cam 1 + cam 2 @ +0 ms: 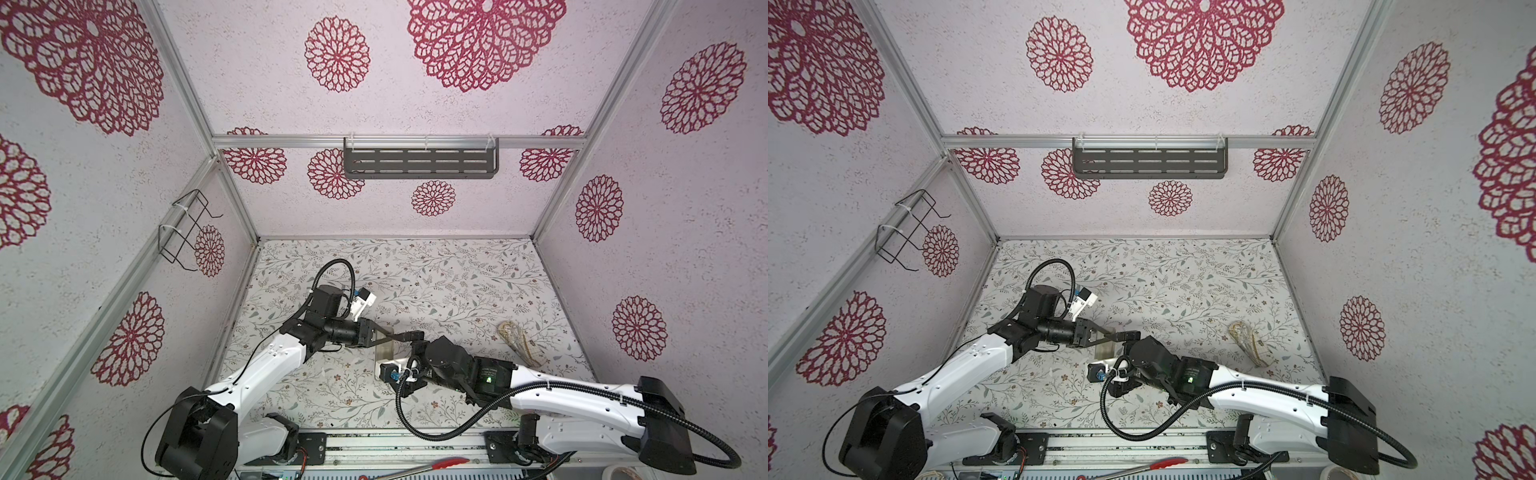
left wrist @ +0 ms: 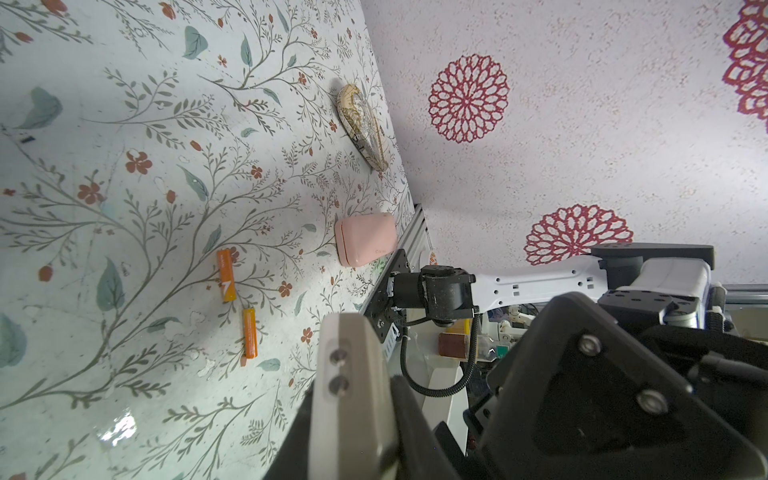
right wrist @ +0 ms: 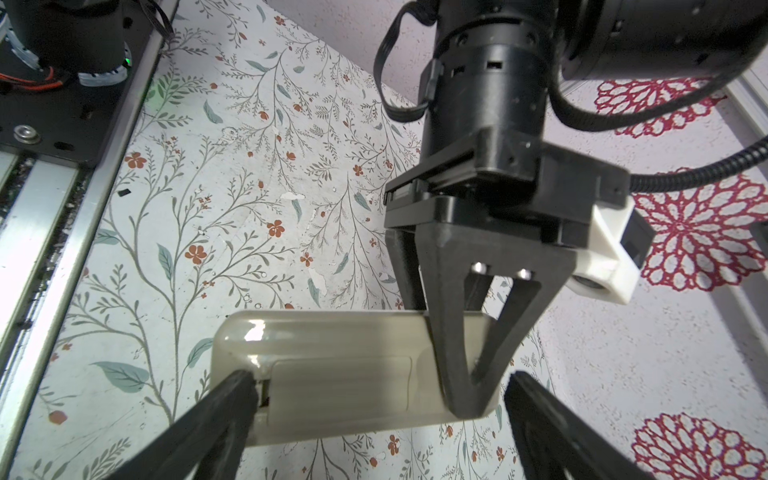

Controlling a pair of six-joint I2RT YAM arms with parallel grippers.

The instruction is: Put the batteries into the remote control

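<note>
The remote control [image 3: 332, 374], back up, was clamped at one end in the left gripper [image 3: 459, 390], the right gripper [image 3: 380, 386] spread wide astride it. The batteries [image 2: 225, 275], hidden in both top views, lay close together on the floral table [image 2: 124, 216].

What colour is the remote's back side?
Plain greyish-beige; the remote control shows best in the right wrist view.

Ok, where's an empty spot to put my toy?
The table's far half, up to the back wall, is bare. Crowded: the middle, where the left hand and right hand meet at the remote control, and around the patterned pouch.
</note>
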